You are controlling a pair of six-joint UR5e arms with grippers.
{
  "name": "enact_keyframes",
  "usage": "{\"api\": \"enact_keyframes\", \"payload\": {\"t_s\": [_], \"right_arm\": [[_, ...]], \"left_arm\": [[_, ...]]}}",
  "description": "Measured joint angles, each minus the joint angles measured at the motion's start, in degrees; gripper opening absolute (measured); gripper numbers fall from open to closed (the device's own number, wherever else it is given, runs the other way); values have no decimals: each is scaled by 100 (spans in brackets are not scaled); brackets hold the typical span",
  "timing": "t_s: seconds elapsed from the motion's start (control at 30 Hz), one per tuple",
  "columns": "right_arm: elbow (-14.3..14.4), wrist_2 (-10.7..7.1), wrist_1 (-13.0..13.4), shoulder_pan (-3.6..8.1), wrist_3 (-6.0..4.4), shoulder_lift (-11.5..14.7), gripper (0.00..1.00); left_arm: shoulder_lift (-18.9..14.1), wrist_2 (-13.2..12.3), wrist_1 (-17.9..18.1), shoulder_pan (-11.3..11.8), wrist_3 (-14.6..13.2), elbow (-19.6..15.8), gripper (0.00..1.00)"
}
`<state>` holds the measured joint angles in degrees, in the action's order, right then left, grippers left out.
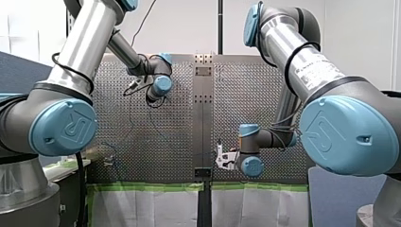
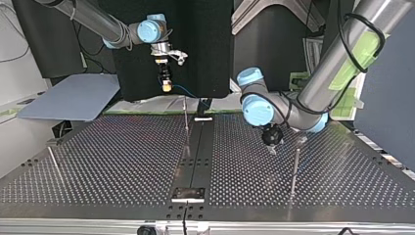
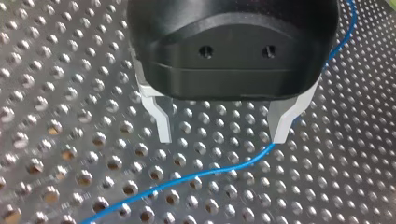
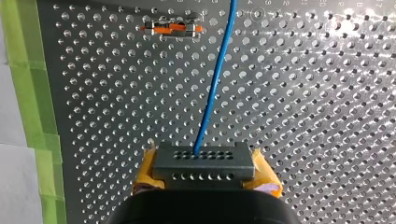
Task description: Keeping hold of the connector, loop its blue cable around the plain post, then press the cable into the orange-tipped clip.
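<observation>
Right gripper (image 4: 205,173): closed on the connector (image 4: 204,158), one yellow pad (image 4: 145,173) pressed to each end of it. The connector was a dark grey rectangular block with two rows of small round holes on its visible face. It was held clear of the perforated table (image 4: 308,98); in the top view it hung at that view's left, near the table's far edge.

Blue cable (image 4: 215,79): thin, left a hole in the connector's upper row and ran almost straight ahead of the gripper over the table. It passed near the orange-tipped clip (image 4: 172,29), which stood well ahead, and did not touch it. Green tape (image 4: 28,70) edged the table off to one side.

Left gripper (image 3: 222,133): black body, pale metal fingers (image 3: 161,119) spread apart with nothing between them, just above the table. The cable curved along the table under it, passing by one fingertip; contact could not be judged. In the top view a thin upright rod (image 2: 295,169) stood near this gripper.
</observation>
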<state>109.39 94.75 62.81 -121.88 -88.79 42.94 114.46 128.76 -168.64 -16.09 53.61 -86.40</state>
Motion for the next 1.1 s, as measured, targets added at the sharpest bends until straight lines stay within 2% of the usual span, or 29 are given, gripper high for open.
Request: {"api": "enact_keyframes", "payload": {"t_s": [0.13,0.37,0.8,1.1], "right_arm": [[1,-4,-2,0,0,0,0],[1,-1,-10,0,0,0,0],[2,-2,-15,-5,0,0,0],[1,-1,-22,0,0,0,0]], "left_arm": [[6,48,26,115,27,2,100],[8,137,12,165,76,-2,100],[14,-302,-82,153,453,-6,100],[234,-331,-185,89,575,-20,100]]}}
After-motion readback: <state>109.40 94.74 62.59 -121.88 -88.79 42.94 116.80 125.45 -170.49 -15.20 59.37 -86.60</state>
